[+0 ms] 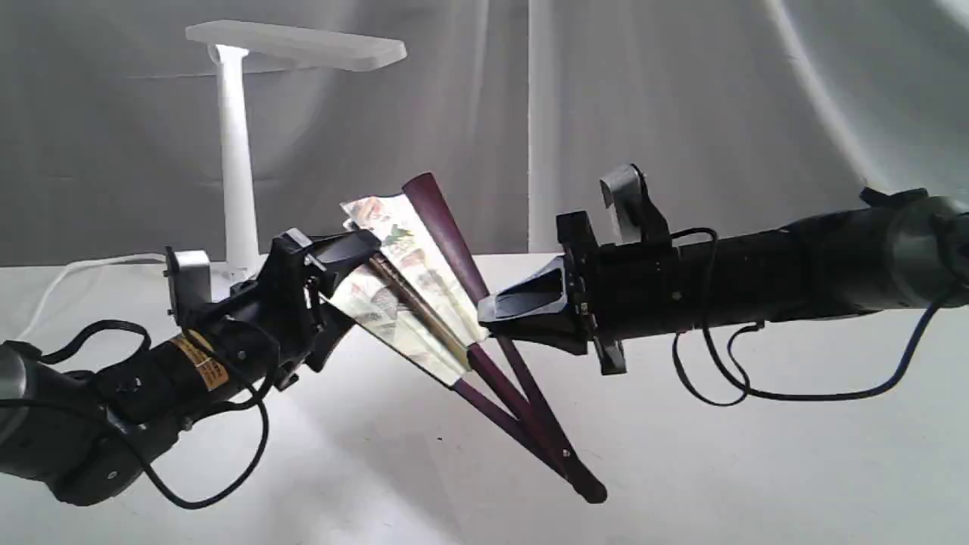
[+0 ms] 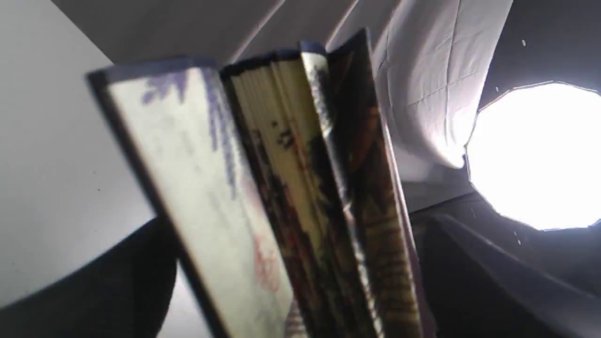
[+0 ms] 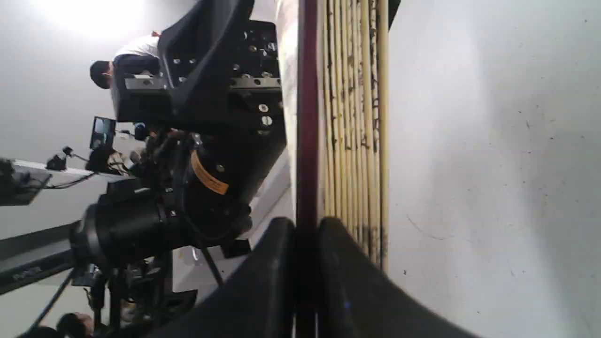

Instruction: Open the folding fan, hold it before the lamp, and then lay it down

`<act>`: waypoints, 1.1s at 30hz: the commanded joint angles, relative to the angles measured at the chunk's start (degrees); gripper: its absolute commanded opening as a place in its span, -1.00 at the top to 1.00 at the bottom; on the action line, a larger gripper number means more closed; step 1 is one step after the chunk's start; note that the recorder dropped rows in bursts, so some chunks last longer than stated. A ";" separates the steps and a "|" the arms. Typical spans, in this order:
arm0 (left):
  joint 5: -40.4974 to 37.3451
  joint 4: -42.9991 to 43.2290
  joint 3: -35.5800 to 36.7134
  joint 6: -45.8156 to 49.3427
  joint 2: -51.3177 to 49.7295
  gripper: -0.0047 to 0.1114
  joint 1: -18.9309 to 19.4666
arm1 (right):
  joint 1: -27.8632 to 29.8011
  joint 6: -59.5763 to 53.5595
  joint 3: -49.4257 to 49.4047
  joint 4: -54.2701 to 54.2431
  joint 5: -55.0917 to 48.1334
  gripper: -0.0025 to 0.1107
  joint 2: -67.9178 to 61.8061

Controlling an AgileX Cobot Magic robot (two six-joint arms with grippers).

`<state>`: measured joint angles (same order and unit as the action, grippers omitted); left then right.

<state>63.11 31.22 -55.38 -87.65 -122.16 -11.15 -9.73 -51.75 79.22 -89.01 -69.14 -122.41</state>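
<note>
Hanging tilted over the white worktop [image 1: 757,469], the partly opened folding fan [image 1: 409,288] sits between two robot arms, its pivot low at 5 o'clock and its painted paper rising toward 11 o'clock. Whether the pivot touches the surface cannot be told. The right end effector [image 1: 488,310], reaching in from 3 o'clock, is pinching the fan's dark outer stick [image 3: 307,141]. The left end effector [image 1: 362,280], coming from 8 o'clock, stands spread, its fingers [image 2: 141,281] either side of the folded paper. The white lamp [image 1: 235,151] stands behind, at 10 o'clock from the fan.
</note>
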 commanded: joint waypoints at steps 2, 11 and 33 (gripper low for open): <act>0.04 0.61 -0.20 -0.54 0.73 -0.32 0.32 | 0.60 1.62 -0.03 -5.58 -0.83 0.96 0.97; 0.04 0.31 -0.20 -0.54 0.73 0.11 0.32 | 0.60 1.25 -0.03 -5.95 -0.83 0.96 0.97; -4.44 1.11 -0.20 -4.02 0.73 0.19 0.21 | -0.34 0.38 -0.03 -2.02 -0.83 0.96 0.85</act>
<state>59.27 31.94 -55.38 -91.31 -122.16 -10.92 -9.84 -50.35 79.22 -89.89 -69.14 -122.41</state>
